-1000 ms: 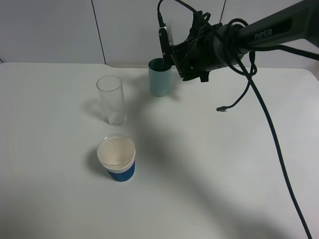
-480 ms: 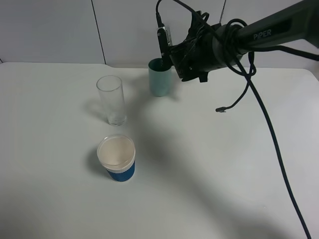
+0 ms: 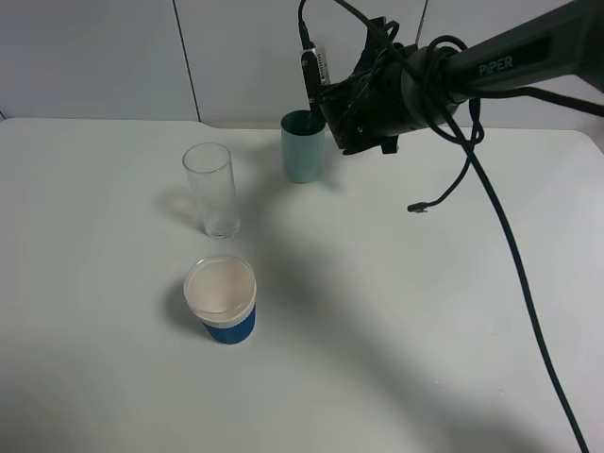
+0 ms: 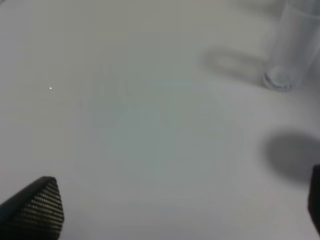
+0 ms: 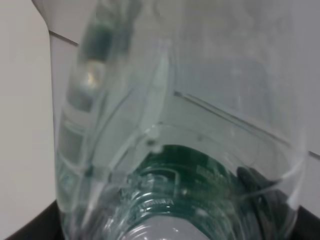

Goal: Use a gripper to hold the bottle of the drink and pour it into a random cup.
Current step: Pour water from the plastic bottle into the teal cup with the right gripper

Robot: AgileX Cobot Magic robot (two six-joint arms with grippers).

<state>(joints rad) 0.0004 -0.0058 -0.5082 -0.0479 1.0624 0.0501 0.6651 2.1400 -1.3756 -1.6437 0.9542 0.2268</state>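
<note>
Bottle (image 5: 170, 130) is clamped in my right tool (image 3: 338, 109), held above the far part of the table (image 3: 406, 311), a little right of the middle. It is tipped over toward the teal cup (image 3: 303, 156), which stands upright on the table just left of and below that tool. From the high camera my tool and its black arm (image 3: 510, 57) hide most of the bottle. Something dark dips at the cup's rim, and it may be the neck, though I cannot be sure. My right wrist camera is filled by the bottle's clear wall, with the dark green label showing at the lower edge. I cannot pick out the drink for certain through that wall, nor whether any is running out. A black cable (image 3: 500, 226) hangs from the arm and trails toward the near right. Left of the teal cup, and nearer, stands a tall clear glass (image 3: 209, 189), well apart from it. Nearer again is a white cup (image 3: 221, 300) with a blue sleeve, close to the glass but not touching it. My left tool (image 4: 175, 210) has its fingers apart and grips nothing, and it hangs over bare table with the clear glass beyond it.
</note>
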